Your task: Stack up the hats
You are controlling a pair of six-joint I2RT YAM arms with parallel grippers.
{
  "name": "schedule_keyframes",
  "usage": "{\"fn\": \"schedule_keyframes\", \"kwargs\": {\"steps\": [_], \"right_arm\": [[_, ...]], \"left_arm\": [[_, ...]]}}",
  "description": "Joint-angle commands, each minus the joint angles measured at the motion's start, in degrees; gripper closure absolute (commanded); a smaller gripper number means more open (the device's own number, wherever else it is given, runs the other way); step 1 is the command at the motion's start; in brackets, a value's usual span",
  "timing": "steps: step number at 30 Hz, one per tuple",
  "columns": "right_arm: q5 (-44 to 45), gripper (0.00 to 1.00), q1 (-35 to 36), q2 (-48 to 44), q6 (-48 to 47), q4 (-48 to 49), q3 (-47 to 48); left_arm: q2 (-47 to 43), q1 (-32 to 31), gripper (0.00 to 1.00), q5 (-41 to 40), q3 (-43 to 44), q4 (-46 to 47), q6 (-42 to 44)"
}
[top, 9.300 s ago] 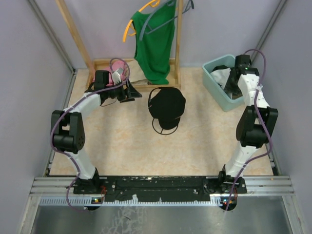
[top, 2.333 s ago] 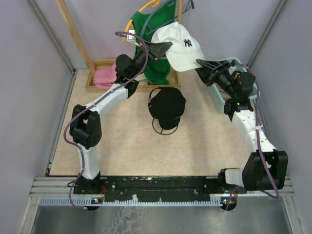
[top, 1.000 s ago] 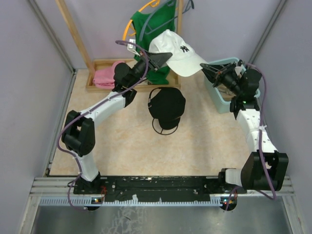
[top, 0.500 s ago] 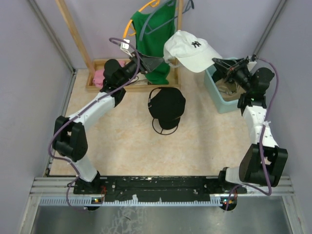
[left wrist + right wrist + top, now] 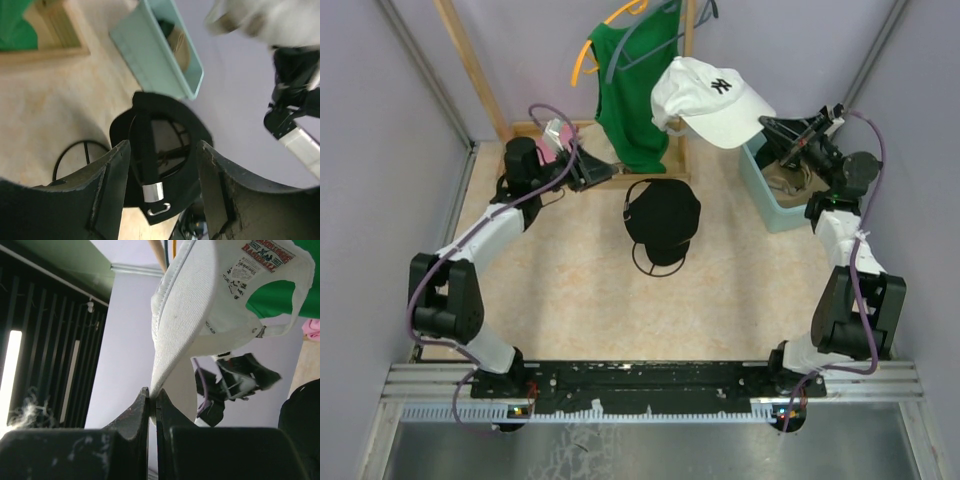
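A white hat hangs in the air in front of the green shirt. My right gripper is shut on its brim, and the right wrist view shows the jaws pinching the brim edge of that white hat. A black hat sits crown up on a wire stand at the table centre. My left gripper is open and empty, left of the white hat and clear of it. In the left wrist view it frames the black hat. A tan hat lies in the bin.
A teal bin stands at the back right, also seen as the bin in the left wrist view. The green shirt hangs on an orange hanger from a wooden rack. A pink cloth lies at the rack's base.
My left gripper opened, let go of the white hat's back and drew away to the left. The right gripper swung the hat a little right, still pinching the brim.
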Motion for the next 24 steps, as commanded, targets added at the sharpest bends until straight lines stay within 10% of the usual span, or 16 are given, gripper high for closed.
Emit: {"fn": "schedule_keyframes", "kwargs": {"steps": [1,24], "right_arm": [[-1.95,1.0,-0.04,0.21,6.67,13.84,0.63],[-3.45,1.0,0.01,-2.96,3.42,9.72,-2.86]], "left_arm": [[5.13,-1.33,0.38,10.44,1.73,-6.38,7.18],[17.74,-4.23,0.35,15.45,17.01,-20.2,20.07]]}}
